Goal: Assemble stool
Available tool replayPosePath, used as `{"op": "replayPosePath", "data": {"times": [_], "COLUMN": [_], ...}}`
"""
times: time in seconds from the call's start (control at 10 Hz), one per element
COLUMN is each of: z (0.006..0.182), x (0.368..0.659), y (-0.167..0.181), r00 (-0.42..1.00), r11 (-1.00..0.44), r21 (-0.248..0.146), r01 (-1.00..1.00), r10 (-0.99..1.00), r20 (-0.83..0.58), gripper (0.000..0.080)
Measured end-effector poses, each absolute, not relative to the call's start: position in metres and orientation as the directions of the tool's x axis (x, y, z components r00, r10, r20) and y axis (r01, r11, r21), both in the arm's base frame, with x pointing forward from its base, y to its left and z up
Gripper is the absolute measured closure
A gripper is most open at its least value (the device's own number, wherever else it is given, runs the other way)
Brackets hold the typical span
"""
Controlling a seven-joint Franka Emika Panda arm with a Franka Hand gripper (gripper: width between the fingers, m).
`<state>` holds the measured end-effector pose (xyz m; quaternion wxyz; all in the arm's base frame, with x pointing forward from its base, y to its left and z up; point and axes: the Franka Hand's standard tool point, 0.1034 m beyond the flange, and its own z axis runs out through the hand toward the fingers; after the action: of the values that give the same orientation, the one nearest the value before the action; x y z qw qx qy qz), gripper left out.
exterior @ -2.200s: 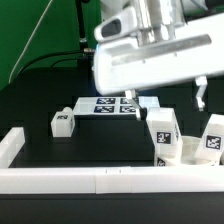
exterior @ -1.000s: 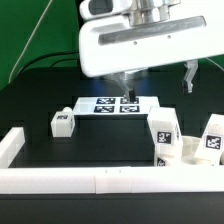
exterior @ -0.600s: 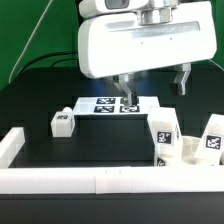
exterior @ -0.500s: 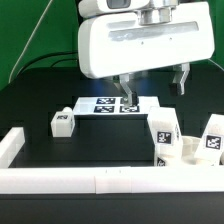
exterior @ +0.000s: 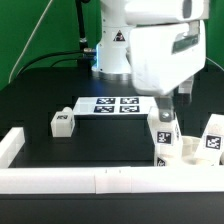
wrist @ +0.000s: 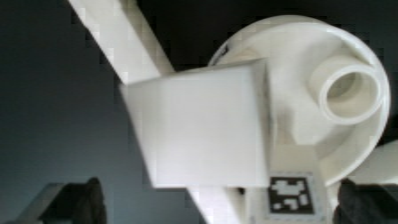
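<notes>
- The black table [exterior: 40, 100] is the biggest thing. The marker board [exterior: 110, 104] lies flat on it, near the middle.
- The white robot arm [exterior: 150, 40] hangs over the table. It is above the marker board and a bit to the exterior view's right of it.
- The long white rail [exterior: 90, 181] runs along the table edge in front of the marker board. It turns a corner on the exterior view's left.
- The round seat disc [wrist: 311, 90] shows best in the wrist view, where it lies just beside a leg. In the exterior view it is mostly hidden, somewhere to the right of the marker board.
- The near leg [exterior: 163, 135] stands up just off the marker board's right end, on the rail side. It has a black-and-white tag on it.
- The far leg [exterior: 213, 140] is farther to the exterior view's right of the marker board, well apart from it.
- The small leg [exterior: 63, 121] sits just off the marker board's left end.
- The gripper [wrist: 228, 198] is over the near leg, by the marker board's right end. Its two dark fingers [wrist: 71, 200] are spread wide and hold nothing.
</notes>
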<state>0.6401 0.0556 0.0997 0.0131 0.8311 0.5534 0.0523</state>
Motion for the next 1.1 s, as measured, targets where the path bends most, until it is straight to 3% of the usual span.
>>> {"op": "replayPosePath", "data": {"times": [0.2,0.4,0.6,1.1], "z": [0.099,0.098,0.093,0.083], "x": [0.64,0.64,0.643,0.647], "y": [0.052,0.052,0.057,0.042], "r00": [0.295,0.308,0.349,0.357], "r11": [-0.3,-0.313,-0.35,-0.358], "r21": [0.087,0.085,0.044,0.037], "r01": [0.95,0.946,0.936,0.933], "r10": [0.954,0.949,0.937,0.934], "r20": [0.061,0.061,0.033,0.031], "gripper": [0.0151,0.0151,0.0151,0.0151]}}
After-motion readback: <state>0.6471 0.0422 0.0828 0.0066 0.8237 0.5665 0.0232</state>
